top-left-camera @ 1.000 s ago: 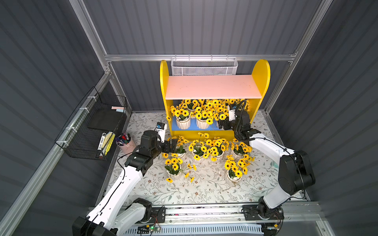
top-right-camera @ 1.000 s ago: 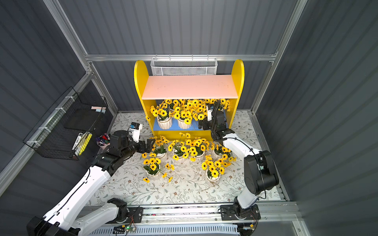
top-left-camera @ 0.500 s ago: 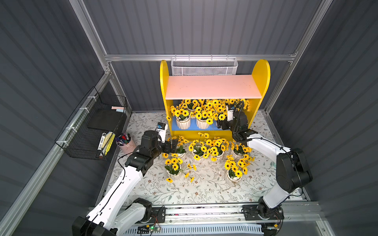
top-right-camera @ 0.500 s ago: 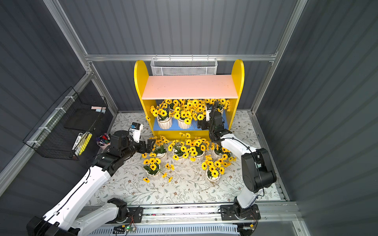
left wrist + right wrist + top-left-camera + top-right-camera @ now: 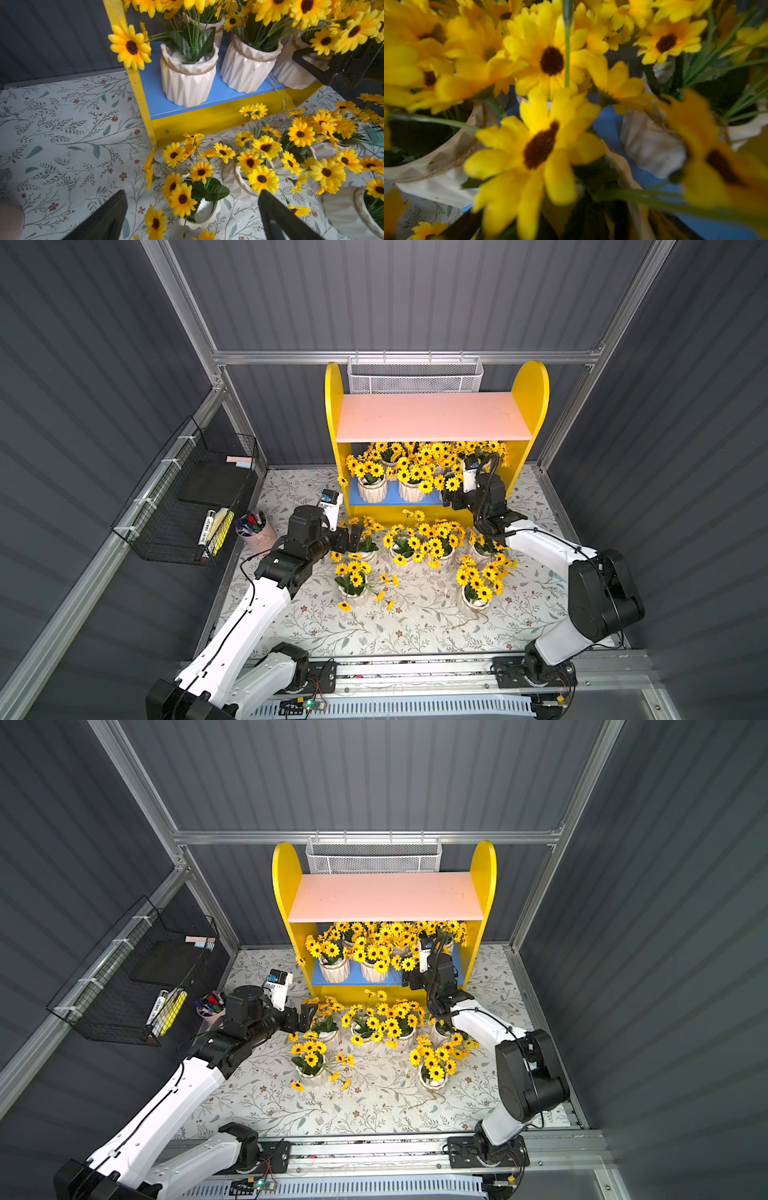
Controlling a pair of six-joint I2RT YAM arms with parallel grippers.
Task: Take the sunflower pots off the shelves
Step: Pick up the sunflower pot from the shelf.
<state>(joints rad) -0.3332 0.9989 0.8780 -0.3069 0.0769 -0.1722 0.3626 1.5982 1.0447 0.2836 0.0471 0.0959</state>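
Barely anything's moved this last second, so no new pot's off: my left claw (image 5: 352, 536) hangs open above the sunflower pots (image 5: 415, 547) already on the tabletop (image 5: 316, 626), while my right claw (image 5: 448, 497), spread wide and empty I think, sits buried in yellow blooms, with white twine-rimmed pots (image 5: 372, 491) just ahead on the shelves' (image 5: 432, 423) blue board (image 5: 392, 498).

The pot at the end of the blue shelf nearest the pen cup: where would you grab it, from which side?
I'd take the pot by its ribbed white body below the twine, coming in level from the open front. The pink board roofs it, the yellow side panel flanks it, and its flowers crowd the top.
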